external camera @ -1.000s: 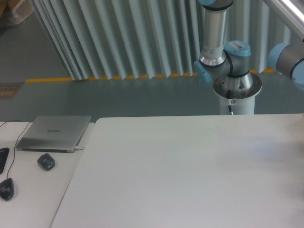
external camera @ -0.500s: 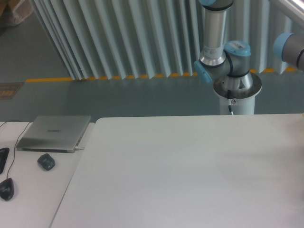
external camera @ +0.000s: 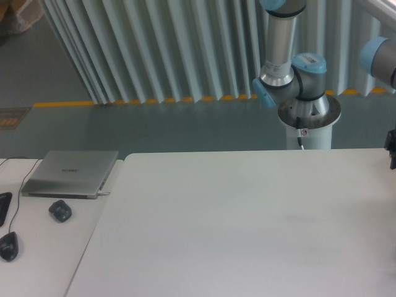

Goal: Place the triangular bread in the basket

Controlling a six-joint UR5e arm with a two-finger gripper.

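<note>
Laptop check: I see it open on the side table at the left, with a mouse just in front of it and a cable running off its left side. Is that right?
Not quite. The laptop is closed, its lid flat, not open. The camera view shows it on the side table at the left, with the mouse just in front and a cable at its left side, as you said.

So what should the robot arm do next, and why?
Probably swing the arm back in over the white table. Neither bread nor basket shows in this view. Only a dark bit of what may be the gripper peeks in at the right edge, so nothing can be grabbed yet.
</note>
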